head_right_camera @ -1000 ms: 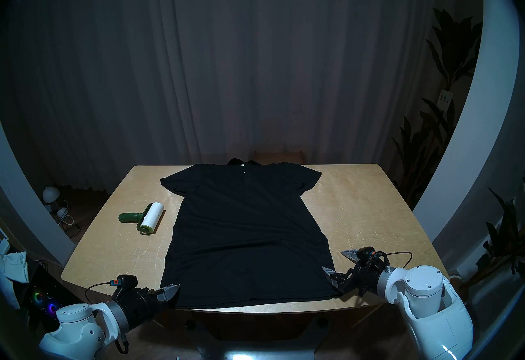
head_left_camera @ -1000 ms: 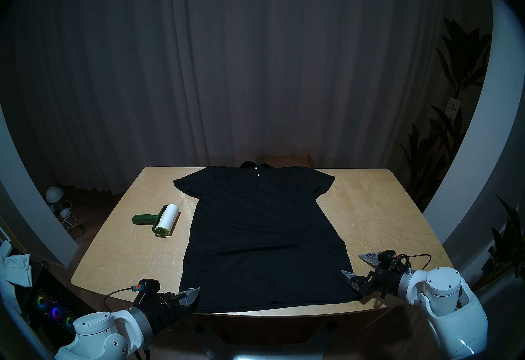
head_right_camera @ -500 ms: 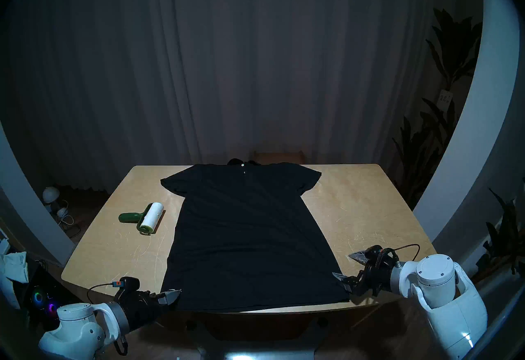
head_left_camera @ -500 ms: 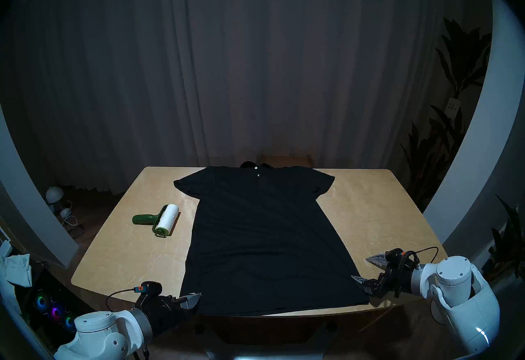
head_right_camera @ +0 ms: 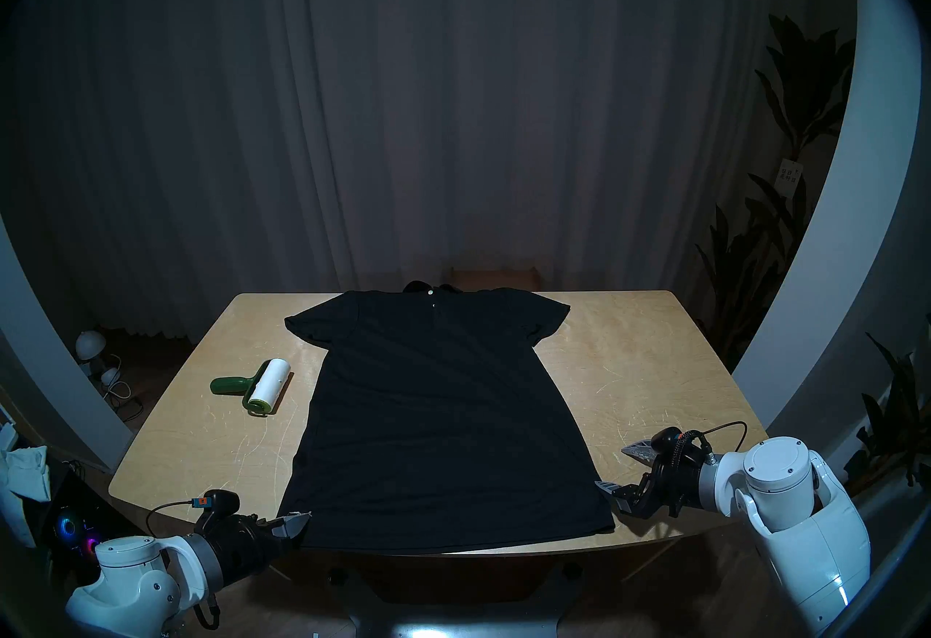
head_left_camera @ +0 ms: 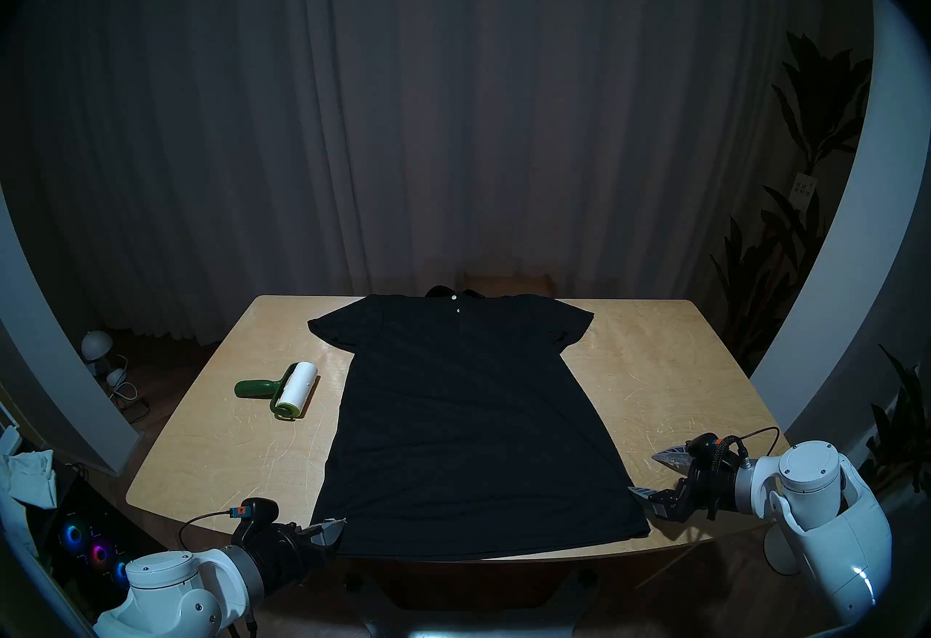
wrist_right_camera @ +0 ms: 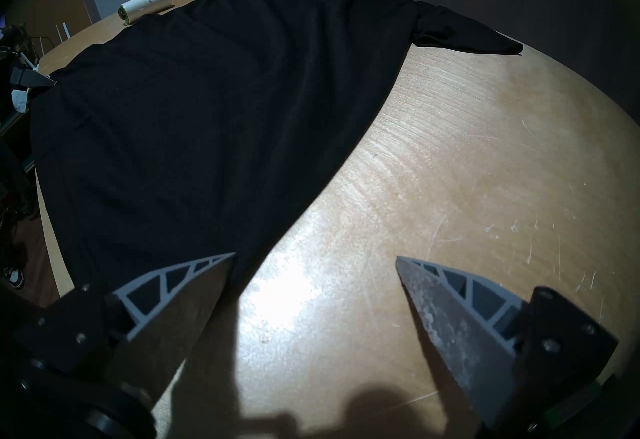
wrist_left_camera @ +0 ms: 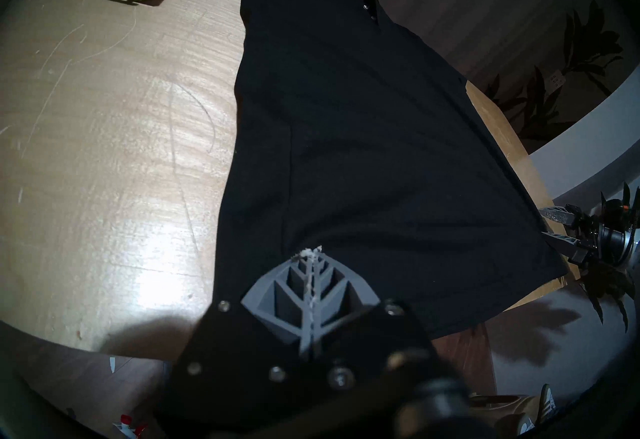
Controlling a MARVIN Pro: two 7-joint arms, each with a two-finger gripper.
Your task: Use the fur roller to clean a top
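A scratched wooden table (head_left_camera: 655, 370) stood before grey curtains (head_left_camera: 453, 118). Plants (head_left_camera: 806, 168) rose far right; a small lamp (head_left_camera: 95, 345) sat far left.

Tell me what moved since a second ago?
The right gripper, open, slid out to the robot's right, off the black shirt. The left gripper, shut on the hem, drew back leftward, pulling that corner wider. The lint roller stayed put.

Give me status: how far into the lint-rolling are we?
Done: the black top lies spread flat on the table. In hand: the left tool is shut on its near hem corner; the right tool is open beside the other corner. Left: the fur roller lies untouched beside the top, so pickup and all rolling remain.
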